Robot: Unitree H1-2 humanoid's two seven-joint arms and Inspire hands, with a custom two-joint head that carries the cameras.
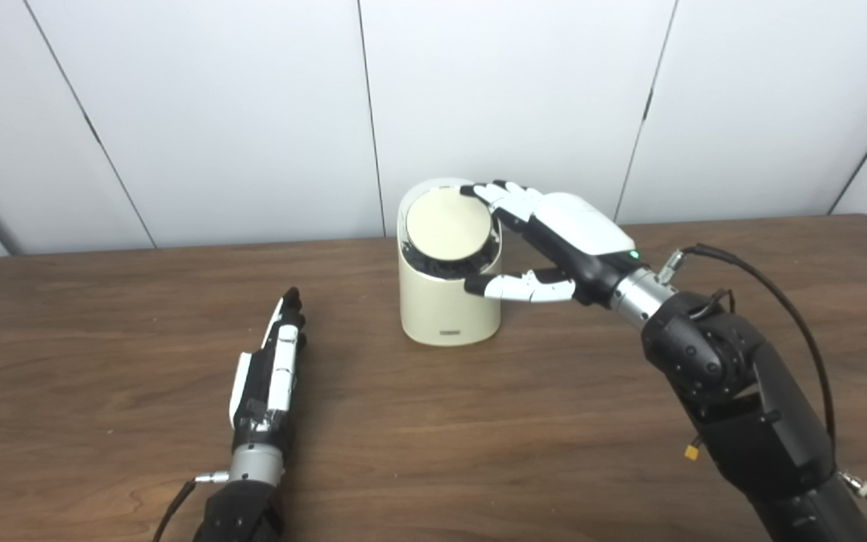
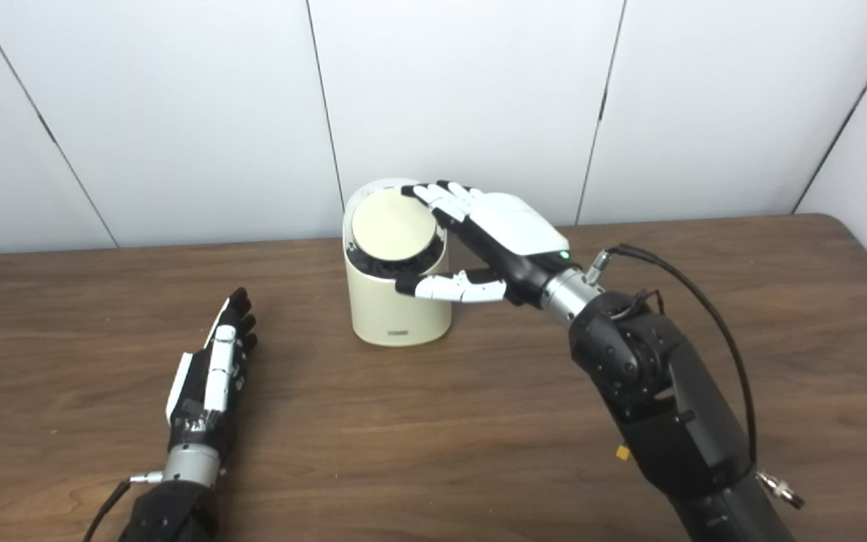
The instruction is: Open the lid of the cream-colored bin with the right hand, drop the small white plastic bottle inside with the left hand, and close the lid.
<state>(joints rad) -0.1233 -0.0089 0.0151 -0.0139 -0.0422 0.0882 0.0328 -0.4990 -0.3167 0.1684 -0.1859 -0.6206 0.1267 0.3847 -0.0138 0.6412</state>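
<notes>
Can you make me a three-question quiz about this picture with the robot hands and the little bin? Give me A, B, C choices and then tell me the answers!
1. Where is the right robot hand?
A. at the top of the bin
B. flat on the table by the front edge
C. up by the wall

2. What colour is the bin?
A. red
B. cream
C. blue

3. What is the left robot hand doing?
A. holding a bottle
B. pressing the lid
C. holding nothing, fingers straight

Answers:
1. A, its fingers reach over the round lid and its thumb hovers in front of the bin's side.
2. B, the body is pale cream on the brown table.
3. C, it lies low over the table, away from the bin, with nothing in it; no bottle shows anywhere.
</notes>
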